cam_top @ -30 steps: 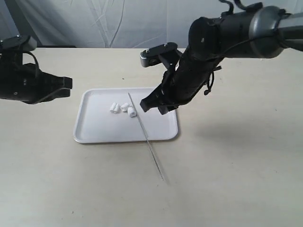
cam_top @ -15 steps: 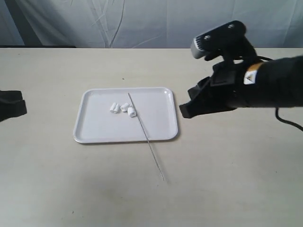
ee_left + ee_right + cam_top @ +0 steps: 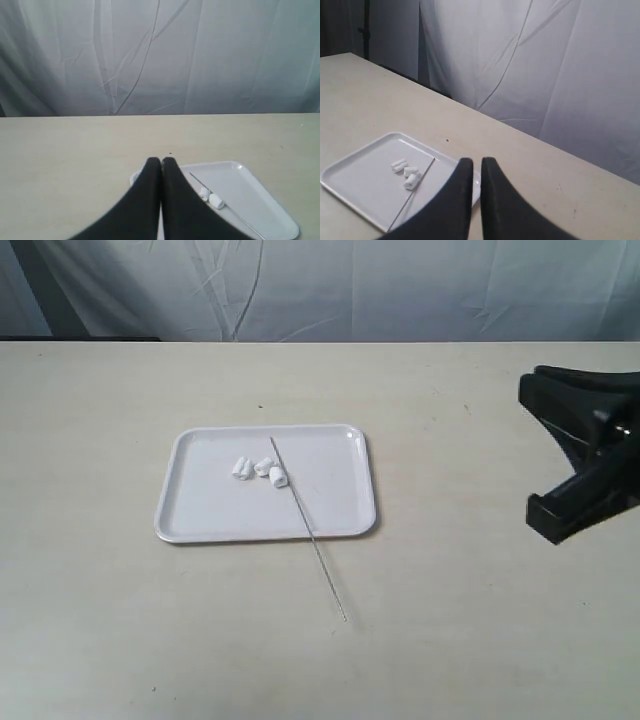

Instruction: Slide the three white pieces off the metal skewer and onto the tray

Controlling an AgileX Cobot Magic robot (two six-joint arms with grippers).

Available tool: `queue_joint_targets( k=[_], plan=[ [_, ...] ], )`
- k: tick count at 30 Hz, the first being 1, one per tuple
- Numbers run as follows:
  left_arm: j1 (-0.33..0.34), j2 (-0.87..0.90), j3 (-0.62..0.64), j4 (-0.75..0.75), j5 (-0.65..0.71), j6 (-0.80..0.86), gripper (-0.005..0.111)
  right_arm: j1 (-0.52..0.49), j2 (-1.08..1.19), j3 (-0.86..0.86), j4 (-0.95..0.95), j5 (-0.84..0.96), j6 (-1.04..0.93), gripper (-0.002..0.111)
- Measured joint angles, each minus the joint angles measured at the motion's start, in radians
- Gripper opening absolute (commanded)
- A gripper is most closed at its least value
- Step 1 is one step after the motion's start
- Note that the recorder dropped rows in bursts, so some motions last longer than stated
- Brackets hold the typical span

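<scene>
The three white pieces (image 3: 262, 470) lie loose, close together, on the glossy white tray (image 3: 205, 510), just beside the metal skewer (image 3: 310, 535). The skewer lies flat, one end on the tray and the other out on the table toward the front. No piece is on the rod. My right gripper (image 3: 540, 518) sits far to the right of the tray, shut and holding nothing. My left gripper (image 3: 161, 161) is out of the exterior view; its wrist view shows it shut and empty, with the tray (image 3: 250, 185), pieces (image 3: 212, 197) and skewer (image 3: 240, 217) beyond it. The right wrist view shows the right gripper (image 3: 474, 161) short of the tray (image 3: 350, 180).
A beige tabletop (image 3: 450, 640) surrounds the tray. A pale wrinkled curtain (image 3: 350, 285) hangs behind the table's far edge.
My right arm has pulled back from over the tray to the right edge of the view. My left arm has withdrawn out of view on the left. Tray, pieces and skewer have not moved.
</scene>
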Motion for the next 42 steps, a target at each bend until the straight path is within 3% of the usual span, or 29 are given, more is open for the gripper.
queue_joint_targets(
  k=[10,30,36,42],
  plan=[
    [0.0,-0.018,0.028,0.115,0.131,-0.002,0.0,-0.045,-0.182,0.026,0.022,0.217,-0.022,0.007],
    [0.0,-0.024,0.028,0.13,0.141,-0.002,0.0,-0.055,-0.222,0.026,0.024,0.239,-0.022,0.007],
    [0.002,-0.138,0.044,0.233,0.12,0.003,0.0,-0.212,-0.325,0.026,0.013,0.382,-0.022,0.008],
    [0.004,-0.331,0.161,0.324,0.108,0.005,0.0,-0.397,-0.405,0.026,-0.031,0.474,-0.036,0.029]
  ],
)
